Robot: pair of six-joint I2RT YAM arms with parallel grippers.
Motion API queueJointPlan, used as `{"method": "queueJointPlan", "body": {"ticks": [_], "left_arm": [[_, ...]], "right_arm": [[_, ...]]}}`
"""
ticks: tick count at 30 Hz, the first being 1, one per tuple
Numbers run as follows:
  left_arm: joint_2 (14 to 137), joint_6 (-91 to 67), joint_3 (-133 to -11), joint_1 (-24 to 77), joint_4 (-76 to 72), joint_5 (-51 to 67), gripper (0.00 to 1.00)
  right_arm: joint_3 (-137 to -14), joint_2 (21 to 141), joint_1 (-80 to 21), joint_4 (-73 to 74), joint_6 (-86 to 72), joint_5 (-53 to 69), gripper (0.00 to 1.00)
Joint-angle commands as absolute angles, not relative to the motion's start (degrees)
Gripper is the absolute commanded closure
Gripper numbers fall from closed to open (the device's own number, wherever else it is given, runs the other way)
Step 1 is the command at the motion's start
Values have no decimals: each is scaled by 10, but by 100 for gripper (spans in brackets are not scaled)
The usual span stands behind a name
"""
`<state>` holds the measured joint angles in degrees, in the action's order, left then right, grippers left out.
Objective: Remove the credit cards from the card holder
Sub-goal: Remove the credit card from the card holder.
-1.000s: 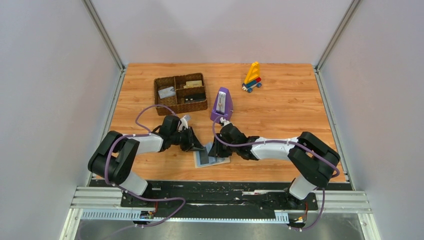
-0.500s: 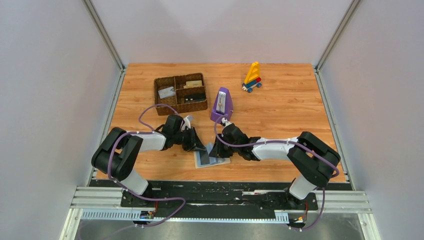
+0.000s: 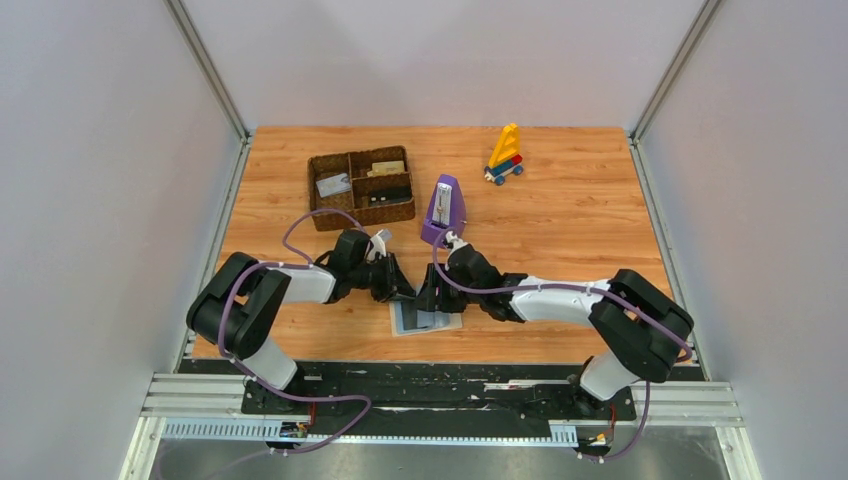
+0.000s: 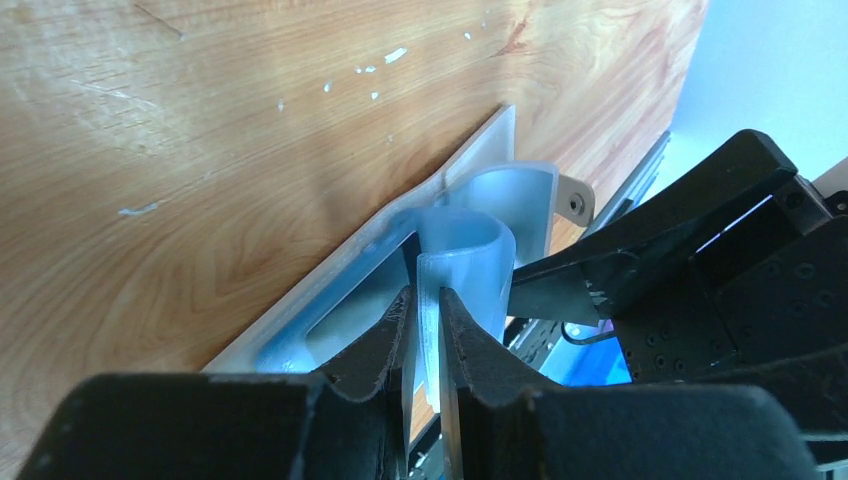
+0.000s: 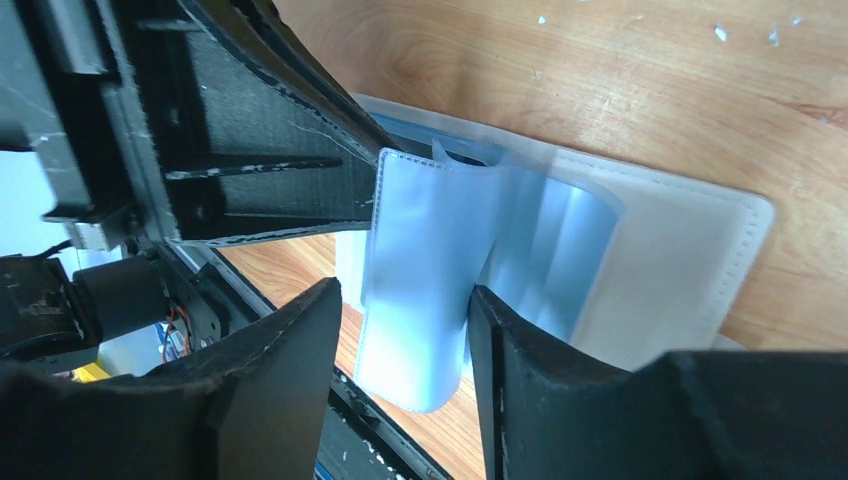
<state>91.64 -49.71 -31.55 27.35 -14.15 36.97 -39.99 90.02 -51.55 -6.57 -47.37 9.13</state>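
Observation:
The light-blue card holder [image 3: 432, 323] lies open on the wood near the table's front edge, and a dark credit card [image 3: 409, 315] shows in its left half. My left gripper [image 3: 402, 291] is shut on one of its clear blue sleeves [image 4: 428, 300], which stands up curled off the holder [image 4: 330, 310]. My right gripper [image 3: 428, 297] faces it from the right. In the right wrist view that gripper [image 5: 400, 340] is open, its fingers [image 5: 290, 370] apart on either side of the curled sleeve [image 5: 425, 280]. The holder's pale cover [image 5: 690, 250] lies flat beyond.
A brown woven tray [image 3: 322, 215] at the back left holds a grey card [image 3: 333, 185], a tan card [image 3: 387, 167] and a black one [image 3: 390, 195]. A purple metronome [image 3: 441, 210] stands just behind the grippers. A toy block boat [image 3: 505, 155] sits far back.
My right gripper has opened and risen a little. The left gripper keeps its hold on the sleeve.

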Motion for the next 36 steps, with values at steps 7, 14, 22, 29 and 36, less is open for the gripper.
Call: {"method": "queueJointPlan", "body": {"ticks": [7, 14, 22, 29, 36], "left_arm": [[929, -560, -293, 297, -274, 409, 80], [953, -589, -300, 318, -331, 419, 80], [965, -607, -317, 344, -363, 416, 80], [985, -620, -333, 358, -406, 419, 80], [1005, -630, -347, 364, -440, 417, 81]], "right_arm": [[-411, 845, -513, -21, -469, 38, 44], [-409, 806, -513, 7, -465, 12, 39], [-402, 778, -513, 41, -467, -34, 34], [-403, 788, -508, 57, -469, -43, 29], [-408, 799, -507, 68, -464, -50, 26]]}}
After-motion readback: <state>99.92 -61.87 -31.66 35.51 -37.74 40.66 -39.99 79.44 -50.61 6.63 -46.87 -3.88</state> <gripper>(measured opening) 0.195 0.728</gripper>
